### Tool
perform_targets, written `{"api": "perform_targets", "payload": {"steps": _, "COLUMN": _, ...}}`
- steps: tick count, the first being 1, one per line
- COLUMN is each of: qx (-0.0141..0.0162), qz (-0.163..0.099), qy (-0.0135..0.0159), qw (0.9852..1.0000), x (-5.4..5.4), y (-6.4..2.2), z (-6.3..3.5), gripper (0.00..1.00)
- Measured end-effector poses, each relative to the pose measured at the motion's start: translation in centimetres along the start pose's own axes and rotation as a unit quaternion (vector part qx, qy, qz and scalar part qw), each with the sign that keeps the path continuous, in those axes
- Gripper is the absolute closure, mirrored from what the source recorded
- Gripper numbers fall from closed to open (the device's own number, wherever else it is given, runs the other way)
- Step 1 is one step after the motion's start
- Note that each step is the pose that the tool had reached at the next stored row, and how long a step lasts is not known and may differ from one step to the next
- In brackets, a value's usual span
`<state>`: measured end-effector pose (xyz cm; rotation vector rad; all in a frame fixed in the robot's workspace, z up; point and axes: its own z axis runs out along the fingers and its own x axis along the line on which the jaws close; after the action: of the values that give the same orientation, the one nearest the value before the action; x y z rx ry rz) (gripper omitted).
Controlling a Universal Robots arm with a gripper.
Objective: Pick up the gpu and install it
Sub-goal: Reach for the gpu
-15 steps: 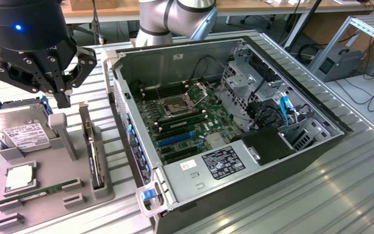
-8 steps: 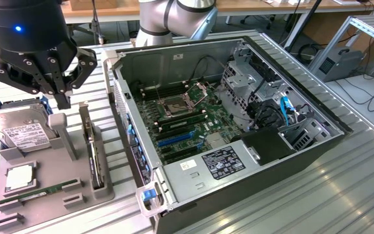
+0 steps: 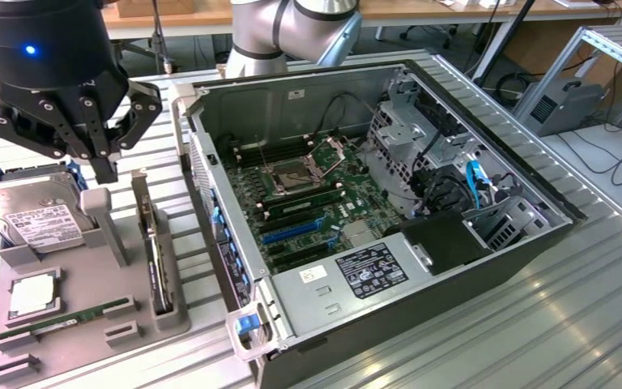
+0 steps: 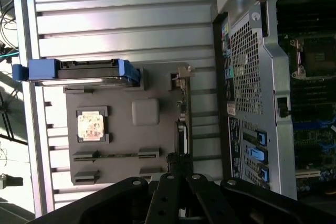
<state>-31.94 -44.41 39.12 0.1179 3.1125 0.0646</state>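
Note:
The gpu (image 3: 155, 243) is a thin dark card standing on edge in a slot of the grey tray (image 3: 78, 340), with its metal bracket at the far end. In the wrist view the gpu (image 4: 182, 116) appears as a narrow strip just beyond my fingertips. My gripper (image 3: 106, 172) hangs above the tray's far end, slightly to the exterior view's left of the card and not touching it. It is shut with nothing between its fingers (image 4: 169, 162). The open computer case (image 3: 398, 186) lies at the exterior view's right, with blue expansion slots (image 3: 289, 232) on its board.
The tray (image 4: 122, 140) also carries a hard drive (image 3: 32, 215) with a white label, a processor chip (image 3: 32, 297) and a green RAM stick (image 3: 65, 318). The case's rear panel (image 4: 252, 82) stands close beside the gpu slot. Ribbed metal table surface (image 3: 527, 324) surrounds everything.

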Motion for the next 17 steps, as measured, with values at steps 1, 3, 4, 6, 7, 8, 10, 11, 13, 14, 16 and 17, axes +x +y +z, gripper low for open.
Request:
{"api": "perform_targets", "payload": {"steps": 1, "qx": 0.0, "qz": 0.0, "qy": 0.0, "qw": 1.0, "x": 0.0, "y": -0.03, "z": 0.0, "gripper": 0.89}}
{"api": "perform_targets", "payload": {"steps": 3, "qx": 0.0, "qz": 0.0, "qy": 0.0, "qw": 1.0, "x": -0.01, "y": -0.08, "z": 0.0, "gripper": 0.89}}
{"api": "perform_targets", "payload": {"steps": 4, "qx": 0.0, "qz": 0.0, "qy": -0.0001, "qw": 1.0, "x": -0.01, "y": -0.11, "z": 0.0, "gripper": 0.89}}
{"api": "perform_targets", "payload": {"steps": 6, "qx": 0.0, "qz": 0.0, "qy": 0.0, "qw": 1.0, "x": -0.01, "y": -0.17, "z": 0.0, "gripper": 0.89}}
{"api": "perform_targets", "payload": {"steps": 7, "qx": 0.0, "qz": 0.0, "qy": 0.0, "qw": 1.0, "x": -0.01, "y": -0.2, "z": 0.0, "gripper": 0.89}}
{"api": "perform_targets", "payload": {"steps": 8, "qx": 0.0, "qz": 0.0, "qy": 0.0, "qw": 1.0, "x": -0.02, "y": -0.22, "z": 0.0, "gripper": 0.89}}
{"api": "perform_targets", "payload": {"steps": 10, "qx": 0.0, "qz": 0.0, "qy": 0.0, "qw": 1.0, "x": -0.02, "y": -0.27, "z": 0.0, "gripper": 0.89}}
{"api": "perform_targets", "payload": {"steps": 11, "qx": 0.0, "qz": 0.0, "qy": 0.0, "qw": 1.0, "x": -0.02, "y": -0.29, "z": 0.0, "gripper": 0.89}}
{"api": "perform_targets", "payload": {"steps": 13, "qx": 0.0, "qz": 0.0, "qy": -0.0001, "qw": 1.0, "x": -0.03, "y": -0.34, "z": 0.0, "gripper": 0.89}}
{"api": "perform_targets", "payload": {"steps": 14, "qx": 0.0, "qz": 0.0, "qy": 0.0, "qw": 1.0, "x": -0.03, "y": -0.36, "z": -0.01, "gripper": 0.89}}
{"api": "perform_targets", "payload": {"steps": 16, "qx": 0.0, "qz": 0.0, "qy": 0.0, "qw": 1.0, "x": -0.03, "y": -0.4, "z": 0.0, "gripper": 0.89}}
{"api": "perform_targets", "payload": {"steps": 17, "qx": 0.0, "qz": 0.0, "qy": 0.0, "qw": 1.0, "x": -0.03, "y": -0.42, "z": 0.0, "gripper": 0.89}}
